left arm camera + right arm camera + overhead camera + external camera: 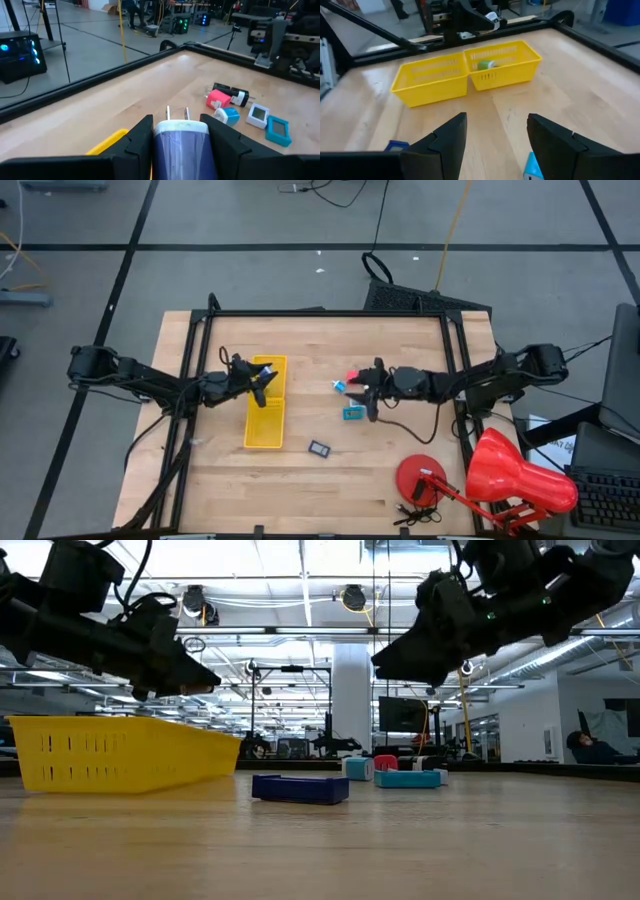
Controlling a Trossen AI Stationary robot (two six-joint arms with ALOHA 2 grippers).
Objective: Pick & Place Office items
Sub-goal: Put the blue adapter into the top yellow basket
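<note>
No readable text, label, brand or number on anything.

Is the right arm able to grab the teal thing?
Probably yes. The right gripper hangs part open near the teal piece but well above the table, with nothing in between.
</note>
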